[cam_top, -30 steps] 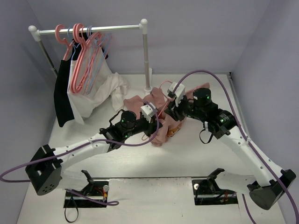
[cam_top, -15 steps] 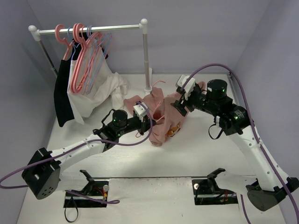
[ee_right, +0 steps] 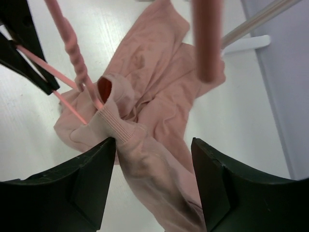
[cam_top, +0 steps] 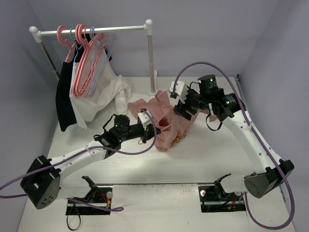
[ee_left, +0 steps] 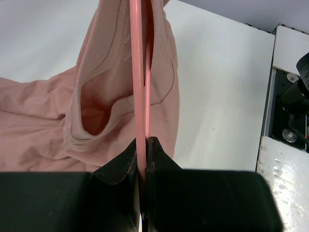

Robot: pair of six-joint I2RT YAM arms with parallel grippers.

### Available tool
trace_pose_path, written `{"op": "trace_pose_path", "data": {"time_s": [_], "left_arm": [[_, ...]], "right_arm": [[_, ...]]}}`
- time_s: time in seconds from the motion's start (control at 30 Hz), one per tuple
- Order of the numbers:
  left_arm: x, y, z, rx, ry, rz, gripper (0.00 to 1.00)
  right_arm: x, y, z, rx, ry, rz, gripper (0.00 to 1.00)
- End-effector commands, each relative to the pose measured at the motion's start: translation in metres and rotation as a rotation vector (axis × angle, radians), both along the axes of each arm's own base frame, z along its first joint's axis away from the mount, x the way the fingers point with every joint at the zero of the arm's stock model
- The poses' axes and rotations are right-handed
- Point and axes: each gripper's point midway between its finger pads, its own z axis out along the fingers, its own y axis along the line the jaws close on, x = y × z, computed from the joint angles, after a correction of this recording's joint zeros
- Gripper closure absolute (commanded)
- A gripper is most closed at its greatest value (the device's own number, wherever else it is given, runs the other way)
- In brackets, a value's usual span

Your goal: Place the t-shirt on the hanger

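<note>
Two robot arms thread a hanger (ee_left: pixel 138 72) into a pink t-shirt (cam_top: pixel 170 126) lying in front of a clothes rack (cam_top: pixel 96 30).
The left gripper (ee_left: pixel 143 145) is clamped on the hanger's thin bar, which runs through the collar (ee_right: pixel 113 121). The t-shirt lies crumpled near the rack's right post. The right gripper (ee_right: pixel 150 142) hovers above the collar, fingers spread, holding nothing (the hanger's far end is hidden in cloth). Likely next: pinch the collar and draw a shoulder over the hanger.

T-shirt (cam_top: pixel 166 126) salmon-pink w/ orange print (cam_top: pixel 177 139); hanger (ee_left: pixel 139 72) pale pink.
</note>
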Motion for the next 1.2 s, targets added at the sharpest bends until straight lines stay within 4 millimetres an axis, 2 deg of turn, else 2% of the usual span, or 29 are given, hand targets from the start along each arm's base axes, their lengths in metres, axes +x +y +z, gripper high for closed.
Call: {"op": "trace_pose_path", "data": {"time_s": [0.0,0.03,0.1,0.2,0.27,0.3,0.37,0.43,0.5,0.53,0.57,0.67,0.73,0.8,0.87,0.97,1.17], "left_arm": [[0.002,-0.005,0.065,-0.100,-0.175,-0.056,1.00],[0.003,-0.005,0.065,-0.100,-0.176,-0.058,1.00],[0.005,-0.005,0.067,-0.103,-0.177,-0.062,1.00],[0.008,-0.006,0.069,-0.100,-0.173,-0.062,1.00],[0.013,-0.005,0.068,-0.090,-0.165,-0.039,1.00],[0.019,-0.002,0.067,-0.079,-0.157,-0.009,0.94],[0.036,0.009,0.066,-0.058,-0.136,0.088,0.68],[0.050,0.020,0.080,-0.053,-0.126,0.178,0.53],[0.063,0.036,0.095,-0.031,-0.126,0.287,0.48],[0.063,0.041,0.093,-0.009,-0.110,0.307,0.47],[0.069,0.051,0.105,-0.005,-0.118,0.373,0.43],[0.081,0.102,0.129,0.057,-0.050,0.665,0.39],[0.075,0.116,0.144,0.051,-0.020,0.726,0.39],[0.065,0.124,0.152,-0.041,0.064,0.780,0.37],[0.055,0.124,0.150,-0.146,0.164,0.812,0.36],[0.040,0.122,0.127,-0.230,0.277,0.855,0.36],[0.016,0.106,0.095,-0.245,0.278,0.939,0.36]], "right_arm": [[-0.012,0.008,0.015,0.033,-0.015,0.095,0.42],[-0.013,0.008,0.014,0.033,-0.011,0.095,0.45],[-0.013,0.007,0.015,0.033,-0.014,0.095,0.58],[-0.014,0.006,0.018,0.035,-0.022,0.092,0.93],[-0.015,0.006,0.020,0.039,-0.027,0.093,0.98],[-0.015,0.006,0.021,0.040,-0.028,0.094,1.00],[-0.016,0.004,0.022,0.040,-0.034,0.087,1.00],[-0.017,0.003,0.024,0.041,-0.043,0.083,1.00],[-0.017,0.002,0.025,0.039,-0.053,0.078,1.00],[-0.017,0.001,0.026,0.038,-0.054,0.077,1.00],[-0.017,0.001,0.027,0.040,-0.059,0.076,1.00],[-0.015,0.000,0.031,0.044,-0.078,0.061,1.00],[-0.014,-0.001,0.031,0.046,-0.077,0.051,1.00],[-0.012,0.000,0.030,0.052,-0.080,0.048,1.00],[-0.010,0.001,0.028,0.057,-0.078,0.039,1.00],[-0.009,0.001,0.026,0.064,-0.070,0.031,1.00],[-0.005,0.000,0.021,0.068,-0.062,0.000,1.00]]}}
